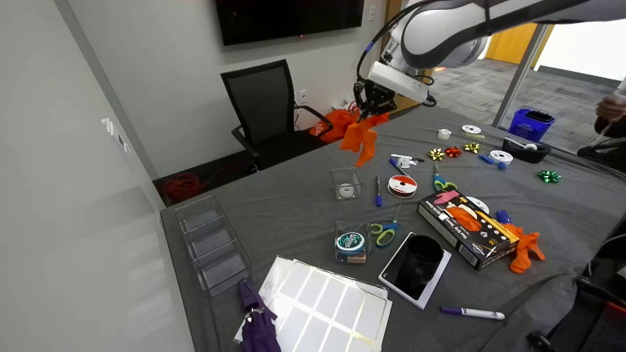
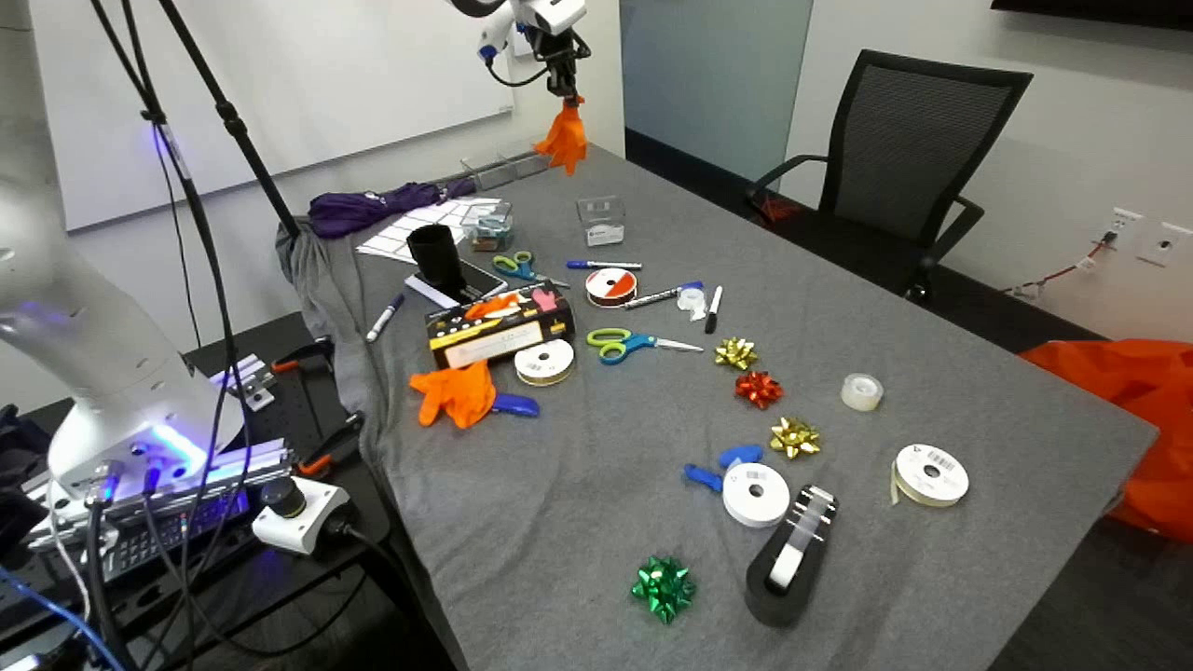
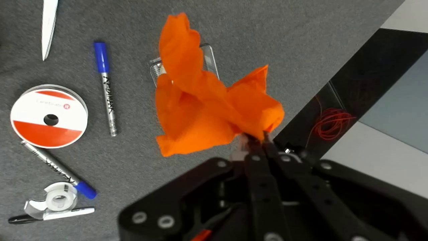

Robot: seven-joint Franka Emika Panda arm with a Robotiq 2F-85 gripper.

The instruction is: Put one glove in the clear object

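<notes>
Grey cloth (image 1: 288, 205) below, hand (image 1: 362, 116) dangles glove (image 1: 357, 133) lengthwise downward.

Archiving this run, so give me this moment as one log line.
tool: pinching orange glove | held glove: hanging above table | clear container: no glove inside yet

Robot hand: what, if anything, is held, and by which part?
An orange glove, pinched by the hand at its bunched top; whether that's the cuff is unclear.

A limp orange glove (image 1: 360, 137) dangles higher than the clear cup (image 1: 344, 176).
</notes>
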